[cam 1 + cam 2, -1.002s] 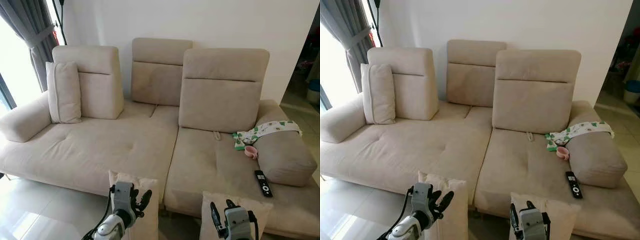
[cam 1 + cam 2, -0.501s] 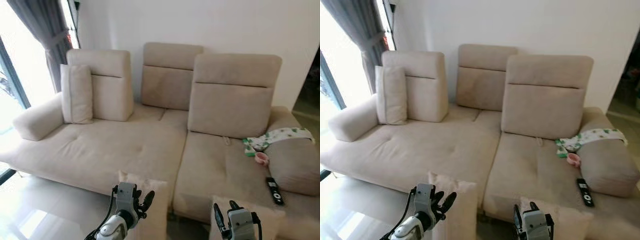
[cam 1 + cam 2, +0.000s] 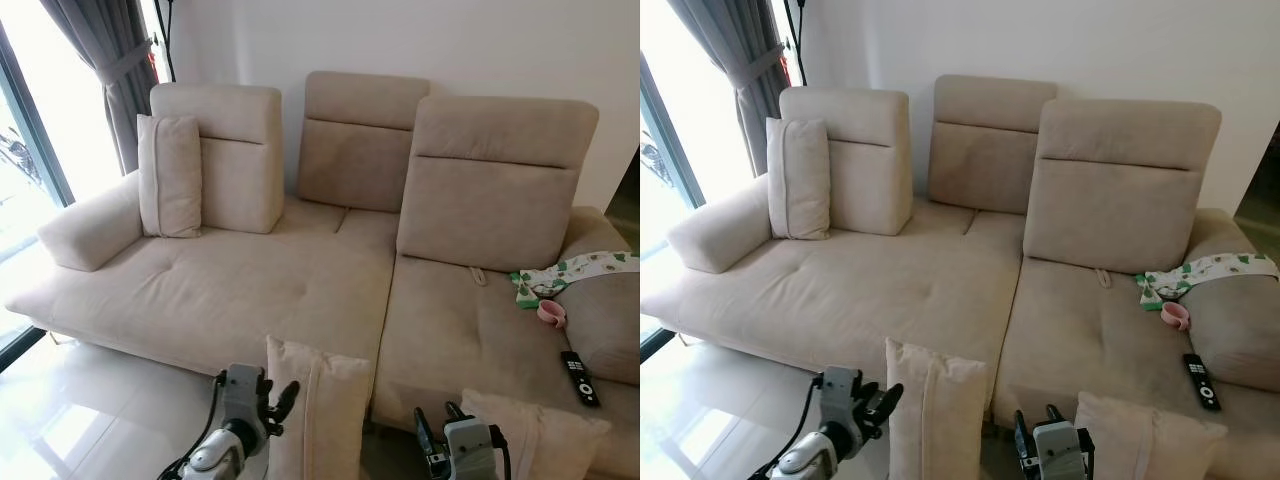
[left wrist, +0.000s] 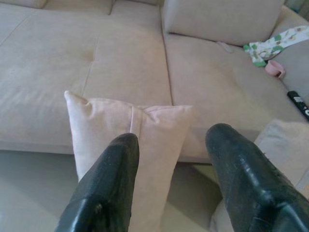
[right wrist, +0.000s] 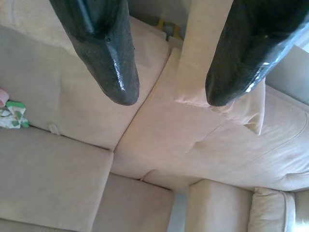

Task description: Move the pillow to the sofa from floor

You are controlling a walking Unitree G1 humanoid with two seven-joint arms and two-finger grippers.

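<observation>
A beige pillow [image 3: 318, 408] stands upright on the floor [image 3: 90, 410], long axis vertical, against the sofa's [image 3: 290, 290] front edge near the seam between its two seats. The left pincer [image 3: 278, 398] hangs spread wide just beside it, not touching. The right pincer [image 5: 164, 94], also wide, holds nothing, near a second pillow [image 3: 535, 435]. A remote [image 3: 579, 377] lies on the seat's right end. The camera has swung; the pillows have not moved.

Home living room: beige sofa [image 3: 300, 290], grey curtain [image 3: 105, 60] (bright window), remote [image 3: 579, 364].
</observation>
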